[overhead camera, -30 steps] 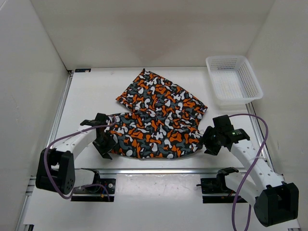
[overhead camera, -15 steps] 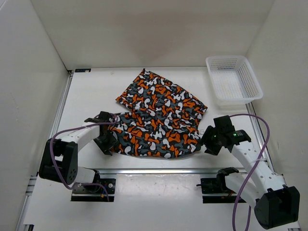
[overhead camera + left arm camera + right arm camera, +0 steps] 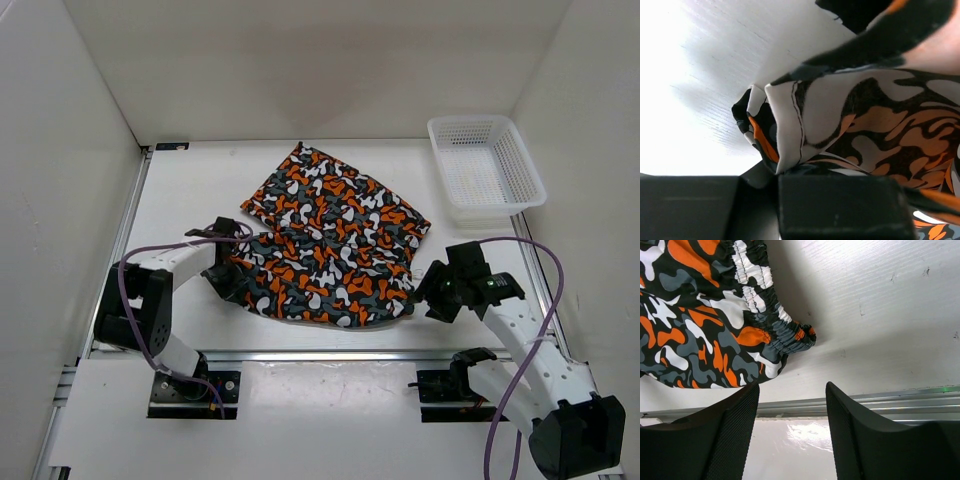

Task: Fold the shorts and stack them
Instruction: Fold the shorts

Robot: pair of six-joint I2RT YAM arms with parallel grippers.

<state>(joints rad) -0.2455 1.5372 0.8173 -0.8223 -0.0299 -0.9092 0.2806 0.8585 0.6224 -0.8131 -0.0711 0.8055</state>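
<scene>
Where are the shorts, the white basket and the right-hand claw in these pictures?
shorts (image 3: 335,235), top view, the middle of the cloth.
white mesh basket (image 3: 470,121), top view, its far rim.
right gripper (image 3: 792,390), right wrist view, midway between its open fingertips.

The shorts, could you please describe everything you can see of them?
The shorts are soft cloth in orange, black, grey and white camouflage, lying rumpled in overlapping layers on the table. The gathered elastic waistband ends at the near right corner. The left gripper pinches their left edge; the open right gripper hovers close, not touching.
</scene>
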